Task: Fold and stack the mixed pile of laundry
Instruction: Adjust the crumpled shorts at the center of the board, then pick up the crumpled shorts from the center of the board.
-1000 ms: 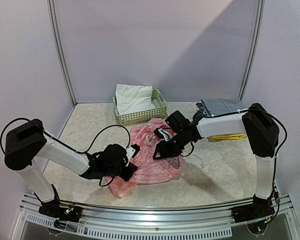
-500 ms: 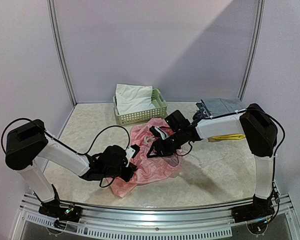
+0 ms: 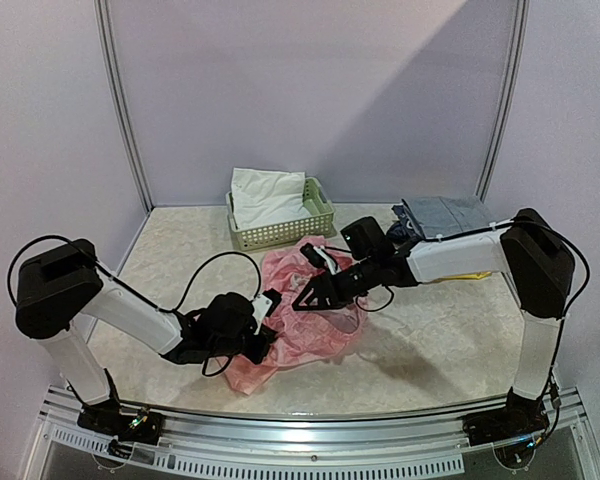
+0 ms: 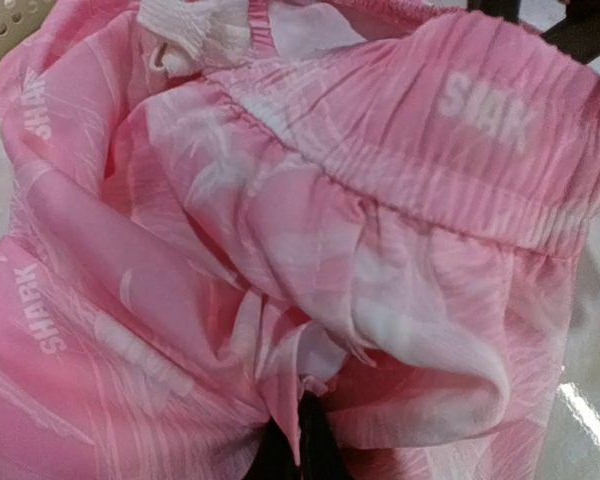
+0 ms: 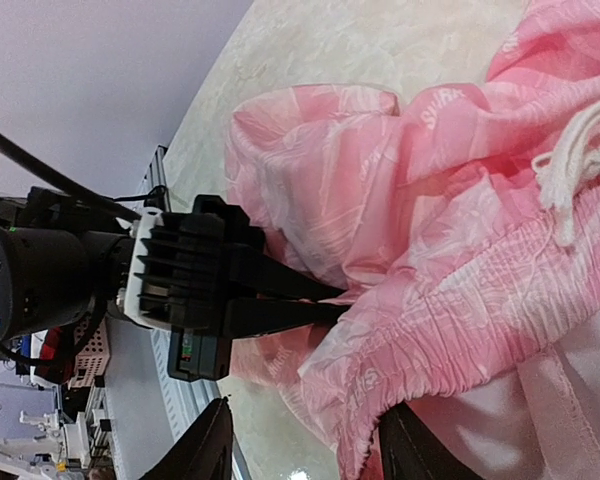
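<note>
Pink garment [image 3: 305,325], a single thin piece with white lettering, lies crumpled on the table [image 3: 430,340] between the two grippers, its gathered waistband turned toward the right one. The left gripper [image 5: 325,300] has its two fingers pressed together on a fold of the pink cloth; the rest of the garment spreads out ahead of its fingertips. The right gripper [image 3: 300,298] faces it from the opposite side, tilted down over the waistband, its two fingers standing apart with the bunched edge of the waistband between them. One finger touches the cloth and a strip of table shows beside the other, so a firm hold cannot be told. One knotted white drawstring [image 5: 580,160] lies on the cloth to the side of the right gripper. Beyond both grippers stands one pale green lattice basket [image 3: 280,235] with one white piece [image 3: 267,195] in it. Behind the right arm lie two folded pieces, one grey-blue [image 3: 442,212] and one yellow [image 3: 455,273].
</note>
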### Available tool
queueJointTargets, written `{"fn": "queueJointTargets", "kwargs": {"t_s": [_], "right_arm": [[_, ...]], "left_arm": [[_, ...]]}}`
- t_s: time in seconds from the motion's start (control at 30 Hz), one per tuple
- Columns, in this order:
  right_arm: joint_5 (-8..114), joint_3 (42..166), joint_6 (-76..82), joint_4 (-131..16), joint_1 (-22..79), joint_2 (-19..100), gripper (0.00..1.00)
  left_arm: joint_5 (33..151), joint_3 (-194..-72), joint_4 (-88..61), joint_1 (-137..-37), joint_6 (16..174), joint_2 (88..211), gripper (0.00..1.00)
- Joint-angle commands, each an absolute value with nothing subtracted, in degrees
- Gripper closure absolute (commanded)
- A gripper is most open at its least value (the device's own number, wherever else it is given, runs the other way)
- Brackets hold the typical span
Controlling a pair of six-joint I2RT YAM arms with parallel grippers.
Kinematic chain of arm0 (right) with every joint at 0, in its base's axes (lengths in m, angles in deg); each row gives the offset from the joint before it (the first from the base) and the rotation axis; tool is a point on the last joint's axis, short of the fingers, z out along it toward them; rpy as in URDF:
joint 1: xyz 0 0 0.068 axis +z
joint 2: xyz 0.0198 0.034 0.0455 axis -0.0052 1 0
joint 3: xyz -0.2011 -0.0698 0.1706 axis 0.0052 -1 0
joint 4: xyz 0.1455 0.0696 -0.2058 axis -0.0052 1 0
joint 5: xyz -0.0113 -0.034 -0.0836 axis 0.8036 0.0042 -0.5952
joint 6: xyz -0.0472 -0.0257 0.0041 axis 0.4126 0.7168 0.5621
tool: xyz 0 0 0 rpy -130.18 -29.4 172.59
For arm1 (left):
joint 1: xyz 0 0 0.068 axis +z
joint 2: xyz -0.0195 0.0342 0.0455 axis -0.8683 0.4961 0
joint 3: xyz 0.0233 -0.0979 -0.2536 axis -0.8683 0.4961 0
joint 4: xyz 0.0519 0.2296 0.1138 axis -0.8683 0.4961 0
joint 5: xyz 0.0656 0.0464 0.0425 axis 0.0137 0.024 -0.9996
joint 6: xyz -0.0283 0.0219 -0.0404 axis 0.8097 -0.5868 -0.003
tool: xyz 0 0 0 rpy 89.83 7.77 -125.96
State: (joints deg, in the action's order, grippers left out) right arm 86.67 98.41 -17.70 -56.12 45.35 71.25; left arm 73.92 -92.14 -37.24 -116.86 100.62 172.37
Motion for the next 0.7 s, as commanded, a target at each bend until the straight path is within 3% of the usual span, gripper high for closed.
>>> {"fn": "queueJointTargets", "kwargs": {"t_s": [0.0,0.27,0.53,0.67], "right_arm": [[91.83,97.48,-18.42,-60.63,45.64,69.49,0.50],[91.78,99.80,-15.53,-55.83,47.13,72.60,0.50],[76.36,102.16,-9.90,-41.15,46.52,70.89,0.49],[75.40,102.98,-11.95,-40.58,45.51,72.41,0.48]], "left_arm": [[75.02,-90.28,-30.15,-117.85,101.16,176.07,1.00],[74.93,-90.49,-30.68,-117.83,101.24,177.15,1.00],[74.66,-90.72,-30.71,-117.83,101.05,177.52,1.00],[74.52,-91.05,-30.73,-117.89,101.04,178.32,1.00]]}}
